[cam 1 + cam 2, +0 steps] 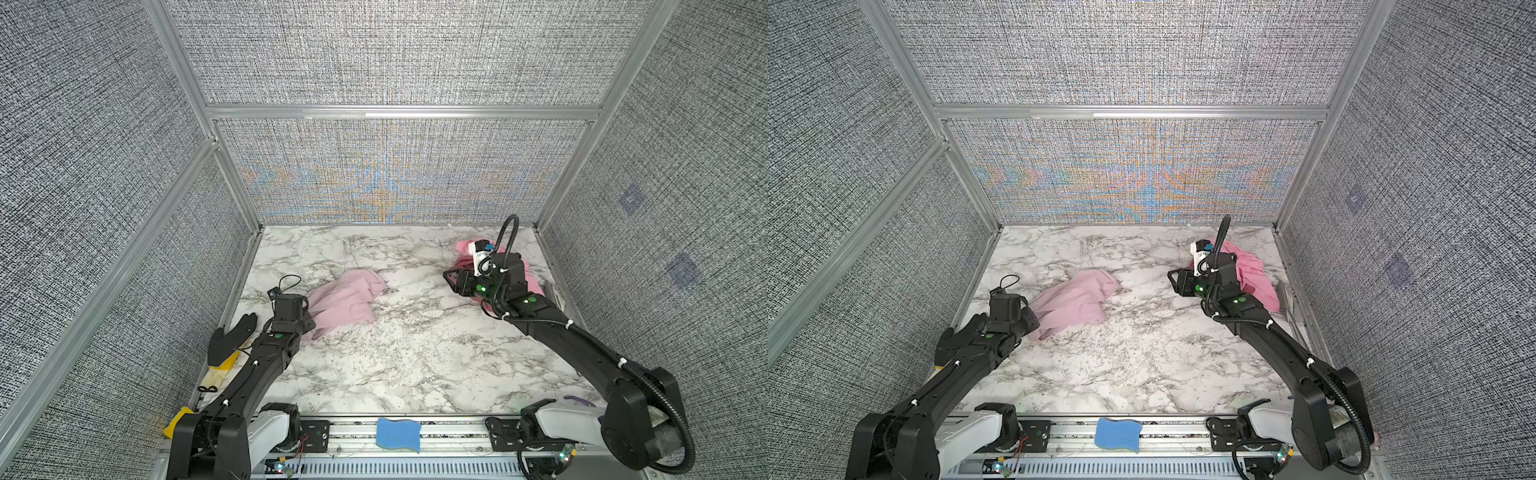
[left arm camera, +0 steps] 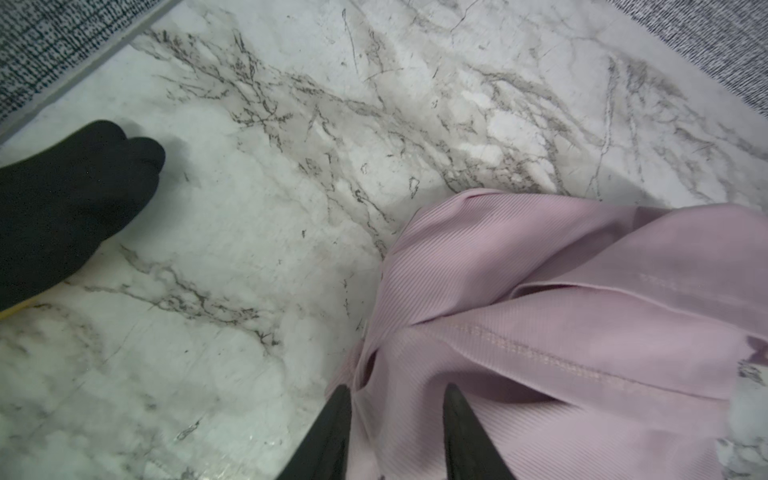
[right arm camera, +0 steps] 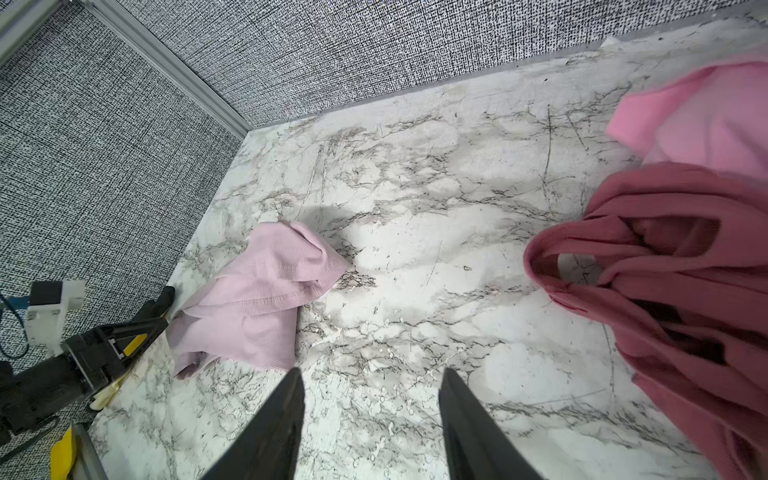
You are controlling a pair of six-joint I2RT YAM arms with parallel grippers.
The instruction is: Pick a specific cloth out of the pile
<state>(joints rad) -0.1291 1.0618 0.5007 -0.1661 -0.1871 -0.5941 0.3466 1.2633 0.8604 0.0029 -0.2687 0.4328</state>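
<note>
White, grey-veined marble tabletop (image 1: 415, 357). Left: pale mauve ribbed cloth (image 1: 345, 297), black glove (image 1: 230, 338). Far right: pink and rose cloth pile (image 1: 1254, 270).

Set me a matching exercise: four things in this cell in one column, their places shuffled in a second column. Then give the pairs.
Things
1. pale mauve cloth
2. dark rose cloth
3. blue sponge
4. black glove

Places
A. on the front rail
B. far right corner
C. along the left edge
D. left of centre, at the left gripper

Pairs: 1-D, 2-B, 3-A, 4-C
</note>
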